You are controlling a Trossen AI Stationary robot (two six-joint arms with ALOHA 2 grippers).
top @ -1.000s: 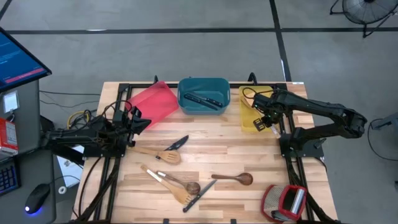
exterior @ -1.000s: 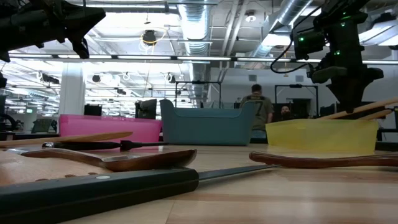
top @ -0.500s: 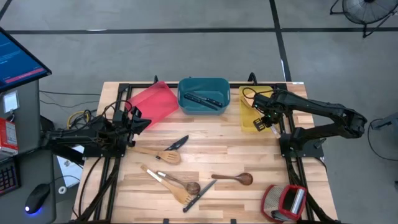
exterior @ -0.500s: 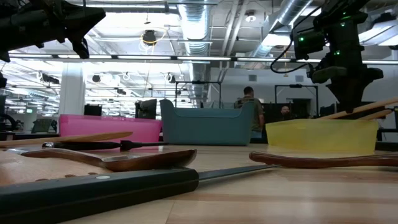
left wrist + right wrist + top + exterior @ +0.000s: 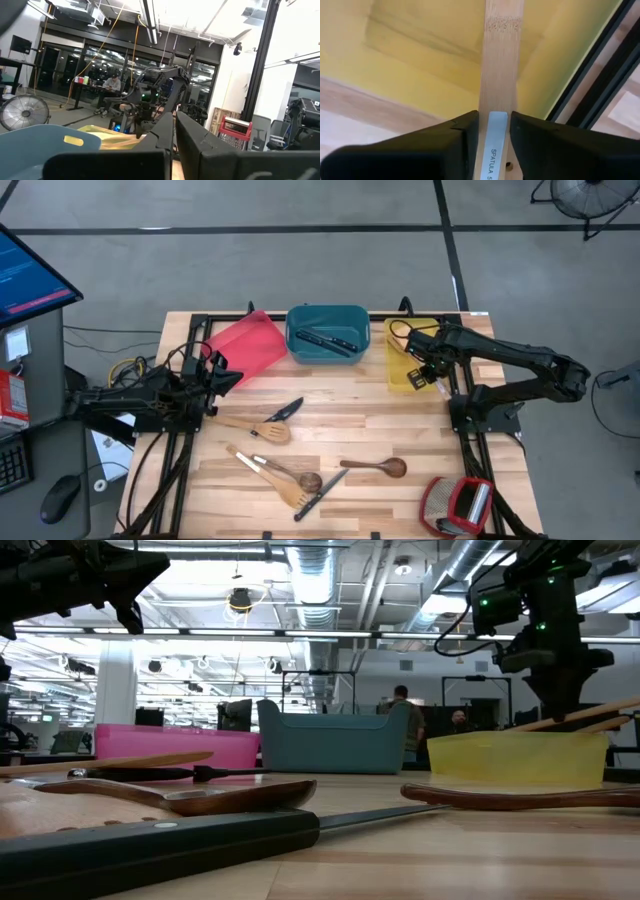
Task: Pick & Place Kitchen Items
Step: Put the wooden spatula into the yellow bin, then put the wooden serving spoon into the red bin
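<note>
I am holding my right end effector [image 5: 418, 370] over the yellow tray [image 5: 398, 345] at the far right of the surface [image 5: 400, 430], its fingers [image 5: 445, 145] opening around the handle of a wooden spatula [image 5: 500, 75] above that tray. My left end effector [image 5: 215, 375] is waiting near the red tray [image 5: 250, 340]; it is shut. Spoons, spatulas and knives are lying mid-surface, with a dark spoon [image 5: 375, 468] among them.
</note>
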